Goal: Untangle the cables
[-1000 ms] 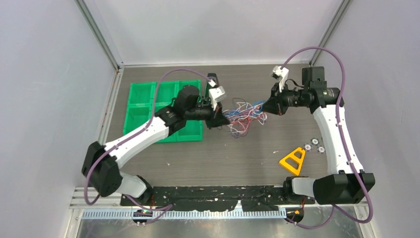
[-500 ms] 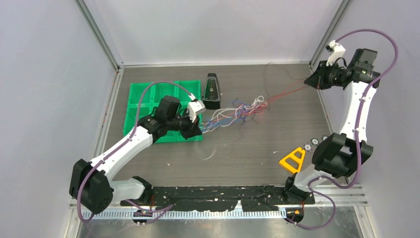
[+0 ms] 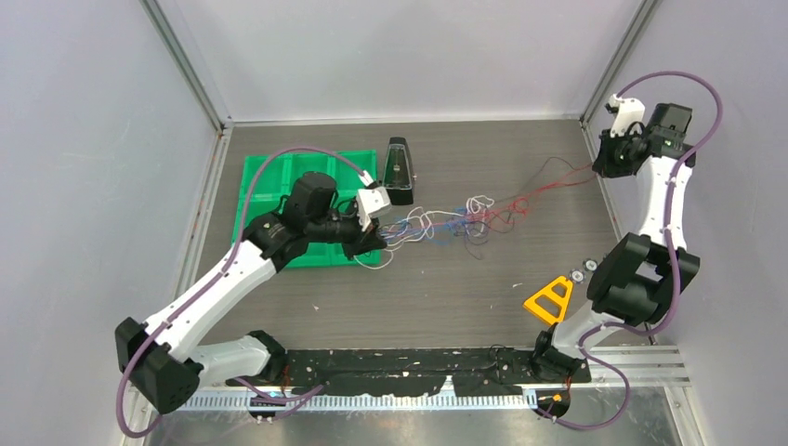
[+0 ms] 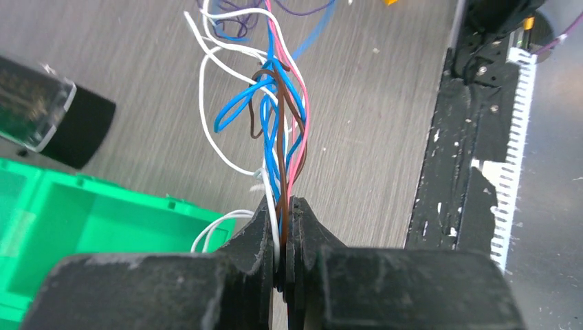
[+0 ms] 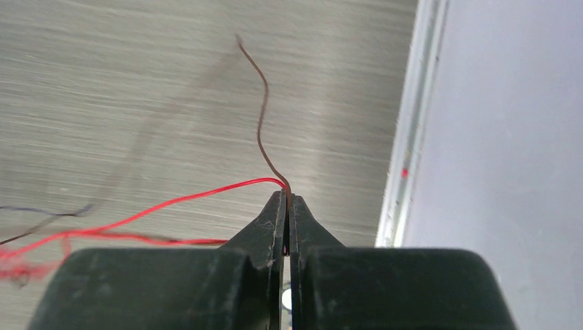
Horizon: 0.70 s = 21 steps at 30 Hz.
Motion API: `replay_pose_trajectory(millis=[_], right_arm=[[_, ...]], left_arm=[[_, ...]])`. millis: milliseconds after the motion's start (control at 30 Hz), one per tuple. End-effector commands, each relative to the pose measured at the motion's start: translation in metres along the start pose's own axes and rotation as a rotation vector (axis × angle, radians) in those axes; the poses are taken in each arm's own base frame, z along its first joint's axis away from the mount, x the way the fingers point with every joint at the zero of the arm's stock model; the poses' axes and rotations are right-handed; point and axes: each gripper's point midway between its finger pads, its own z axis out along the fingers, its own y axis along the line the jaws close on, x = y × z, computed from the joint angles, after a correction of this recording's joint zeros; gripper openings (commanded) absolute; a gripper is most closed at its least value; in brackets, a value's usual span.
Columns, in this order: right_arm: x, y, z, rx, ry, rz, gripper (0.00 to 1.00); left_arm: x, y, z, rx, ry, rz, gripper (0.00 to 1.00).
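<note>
Red, blue, white cables, probably light, limp and snag-prone; left tool clamps a bundle, right tool pinches two strands near their ends, likely the best hold.

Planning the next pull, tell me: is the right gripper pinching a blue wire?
No, the right gripper is shut on a red wire and a brown wire.

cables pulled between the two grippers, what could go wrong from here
1. The left gripper is shut on a whole bundle of cables, blue, white, pink and brown together; pulling further may tighten the tangle.
2. The right gripper pinches only a red wire and a brown wire at its tips, beside the wall; they could slip out or snap.
3. Loose loops lie near the metronome and might snag it.
</note>
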Motion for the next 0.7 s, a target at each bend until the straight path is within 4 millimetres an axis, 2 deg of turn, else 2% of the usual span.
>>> replay_pose_trajectory(millis=[0, 33, 67, 100, 133, 167, 300, 400, 467, 567, 600, 633, 667], right_arm=[[0.014, -0.051, 0.016, 0.208, 0.053, -0.124, 0.06], [0.029, -0.053, 0.027, 0.205, 0.093, -0.116, 0.05], [0.033, -0.053, 0.033, 0.206, 0.103, -0.125, 0.05], [0.048, -0.054, 0.044, 0.202, 0.146, -0.117, 0.05], [0.052, -0.051, 0.051, 0.199, 0.158, -0.127, 0.05], [0.065, -0.050, 0.061, 0.194, 0.195, -0.124, 0.05], [0.081, -0.040, 0.087, 0.186, 0.236, -0.145, 0.05], [0.081, -0.025, 0.102, 0.158, 0.237, -0.181, 0.05], [0.076, -0.006, 0.109, 0.085, 0.215, -0.182, 0.05], [0.059, 0.032, 0.105, -0.082, 0.161, -0.144, 0.05], [0.048, 0.054, 0.096, -0.179, 0.129, -0.130, 0.06], [0.046, 0.066, 0.088, -0.232, 0.128, -0.114, 0.05], [0.030, 0.081, 0.076, -0.298, 0.071, -0.106, 0.05]], left_arm=[[-0.072, -0.020, -0.041, 0.026, -0.180, 0.158, 0.00], [-0.089, -0.024, -0.050, 0.028, -0.216, 0.172, 0.00], [-0.107, -0.029, -0.061, 0.032, -0.251, 0.188, 0.00], [-0.127, -0.034, -0.074, 0.035, -0.289, 0.213, 0.00], [-0.145, -0.038, -0.085, 0.035, -0.317, 0.235, 0.00], [-0.164, -0.042, -0.100, 0.026, -0.349, 0.261, 0.00], [-0.218, -0.045, -0.143, -0.049, -0.434, 0.315, 0.00], [-0.254, -0.037, -0.166, -0.136, -0.535, 0.304, 0.00], [-0.267, -0.033, -0.170, -0.152, -0.572, 0.285, 0.00], [-0.268, -0.025, -0.149, -0.118, -0.553, 0.256, 0.00], [-0.270, -0.022, -0.146, -0.115, -0.560, 0.248, 0.00], [-0.273, -0.019, -0.142, -0.116, -0.568, 0.241, 0.00], [-0.278, -0.017, -0.141, -0.117, -0.586, 0.244, 0.00]])
